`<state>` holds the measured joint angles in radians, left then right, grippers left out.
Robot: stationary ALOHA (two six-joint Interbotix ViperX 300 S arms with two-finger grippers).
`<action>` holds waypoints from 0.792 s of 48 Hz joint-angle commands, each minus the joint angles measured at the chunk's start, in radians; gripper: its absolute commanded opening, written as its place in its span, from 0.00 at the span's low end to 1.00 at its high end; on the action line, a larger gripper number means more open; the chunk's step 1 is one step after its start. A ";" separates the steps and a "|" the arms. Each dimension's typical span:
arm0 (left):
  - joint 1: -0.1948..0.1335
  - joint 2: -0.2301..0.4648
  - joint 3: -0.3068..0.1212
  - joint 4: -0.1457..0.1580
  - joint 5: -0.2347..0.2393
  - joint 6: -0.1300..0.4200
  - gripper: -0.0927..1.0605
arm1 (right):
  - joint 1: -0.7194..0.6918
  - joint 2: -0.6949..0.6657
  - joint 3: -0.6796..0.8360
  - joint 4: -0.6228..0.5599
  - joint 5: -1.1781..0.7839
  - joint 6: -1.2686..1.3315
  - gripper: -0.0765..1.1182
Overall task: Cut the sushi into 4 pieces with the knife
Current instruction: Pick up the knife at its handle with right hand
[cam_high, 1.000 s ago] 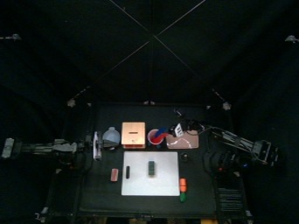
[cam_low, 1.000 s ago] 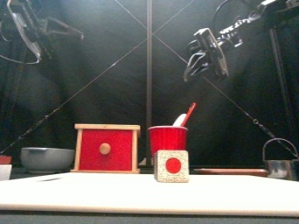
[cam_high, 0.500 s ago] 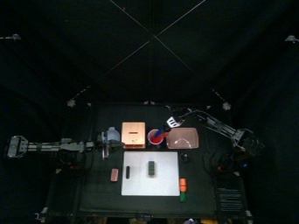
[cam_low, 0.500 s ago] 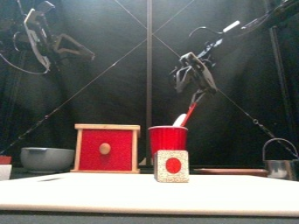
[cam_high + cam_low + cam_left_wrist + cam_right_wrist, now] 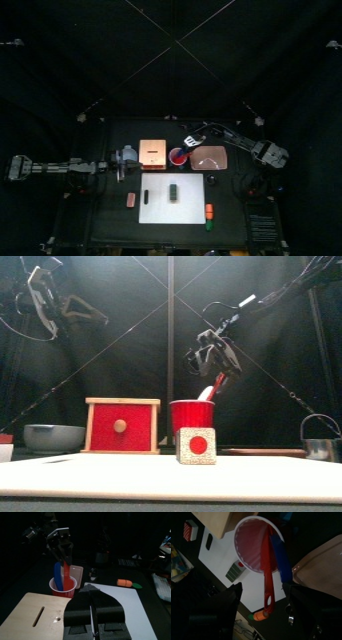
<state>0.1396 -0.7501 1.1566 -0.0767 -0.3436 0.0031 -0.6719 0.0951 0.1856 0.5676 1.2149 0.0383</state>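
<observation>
The right gripper (image 5: 214, 368) was seen hanging just above the red cup (image 5: 191, 416), its jaws spread wide, with nothing held between them. The cup was set near the middle of the table (image 5: 100, 215), between the wooden box (image 5: 122, 426) and the pink tray (image 5: 214, 158). Two toy knives were stood in it side by side: a red knife (image 5: 270, 572) and a blue knife (image 5: 282, 559), their handles leaning out over the rim and nearly touching.

The sushi roll (image 5: 175, 190) was laid on the white cutting board (image 5: 187, 200) toward the table's front edge, uncut and well apart from both grippers. The left gripper (image 5: 90, 594) was held high over the table's left side, its jaws brought close together on nothing.

The knives were judged to be light, stiff plastic, smooth and likely slippery, so a handle was best taken above the rim, where it stood clear. Because the two handles were crowded, both could easily be pinched at once. The cup looked light too, and could be tipped by a slanted pull. The roll was judged light and apt to slide or split under the blade, so steadying at one end was advised.
</observation>
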 commanded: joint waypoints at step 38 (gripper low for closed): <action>0.032 0.000 -0.006 0.003 -0.011 0.003 0.12 | 0.005 -0.020 -0.144 0.006 0.086 0.009 0.12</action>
